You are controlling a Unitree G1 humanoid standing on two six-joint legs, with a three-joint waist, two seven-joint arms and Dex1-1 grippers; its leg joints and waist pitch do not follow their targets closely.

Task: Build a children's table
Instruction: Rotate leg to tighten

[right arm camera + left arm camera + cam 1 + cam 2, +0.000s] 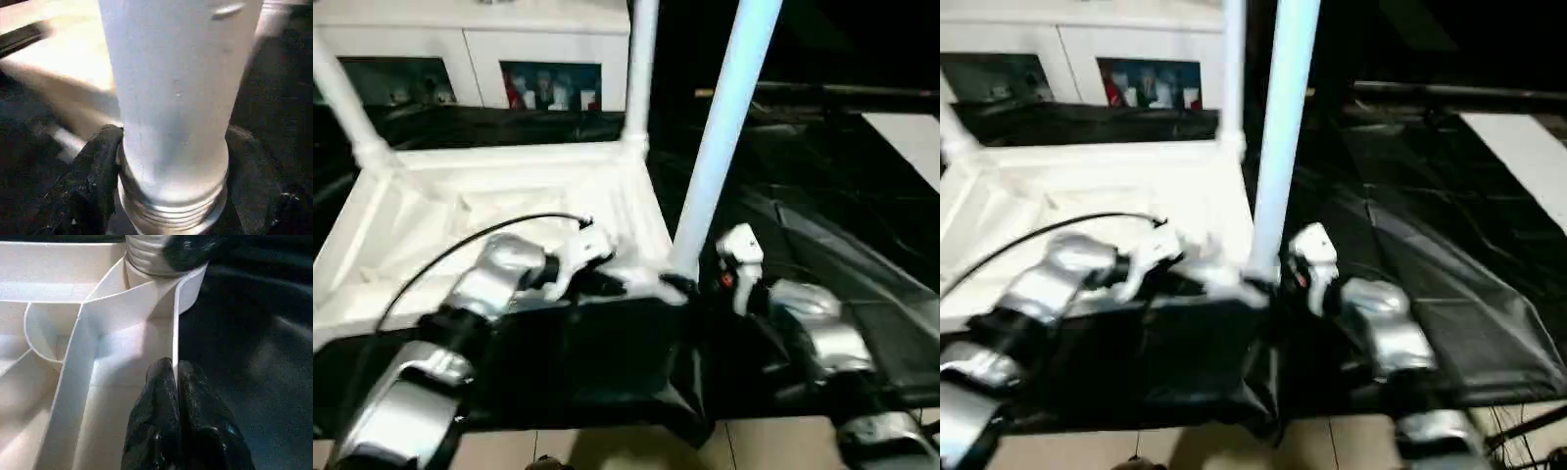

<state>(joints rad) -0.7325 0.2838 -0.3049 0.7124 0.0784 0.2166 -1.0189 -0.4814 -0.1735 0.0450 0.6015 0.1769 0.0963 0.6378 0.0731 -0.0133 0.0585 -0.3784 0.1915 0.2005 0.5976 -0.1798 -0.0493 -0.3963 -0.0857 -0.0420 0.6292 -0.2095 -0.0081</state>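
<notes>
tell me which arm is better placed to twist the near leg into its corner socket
Right, probably: the right gripper has its fingers either side of the near leg just above the threads. The left gripper is pinched shut on the tabletop rim.

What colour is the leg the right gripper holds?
White leg, clearest in the right wrist view.

A big work table [822,255] covered in wrinkled black sheeting fills the middle of the room. Far behind it on the left stands a white cabinet [480,44] with glass doors. Near, below the sheeting's edge, pale floor [764,446] shows.
</notes>
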